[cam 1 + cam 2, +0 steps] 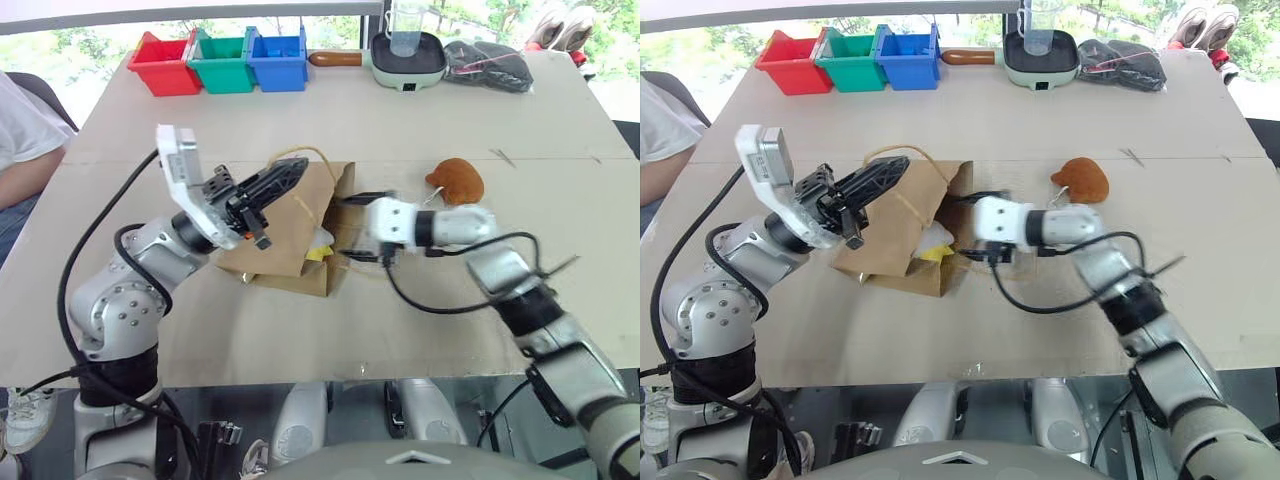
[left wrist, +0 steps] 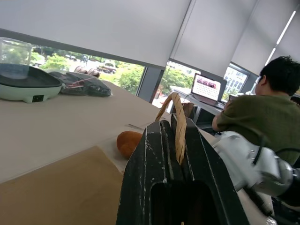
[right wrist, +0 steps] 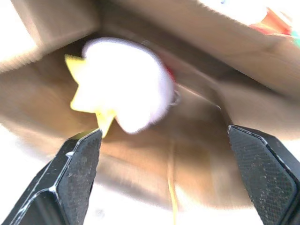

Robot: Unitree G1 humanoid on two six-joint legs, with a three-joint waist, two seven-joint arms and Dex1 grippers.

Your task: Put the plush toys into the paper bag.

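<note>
Left claw (image 1: 268, 190) pinches the paper bag's (image 1: 290, 235) handle, propping its mouth open mid-frame; right claw (image 3: 164, 176) gapes wide at it, white toy (image 3: 129, 84) inside. Brown toy (image 1: 458, 180) waits on worktop (image 1: 400, 120), right of centre.

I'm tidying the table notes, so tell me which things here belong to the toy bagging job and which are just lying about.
Part of the job:
- paper bag, handle pinched by the left hand
- white plush toy, in the bag's mouth before the open right hand
- brown plush toy, on the table

Lying about:
- red bin, green bin, blue bin
- electric pan
- black bag
</note>
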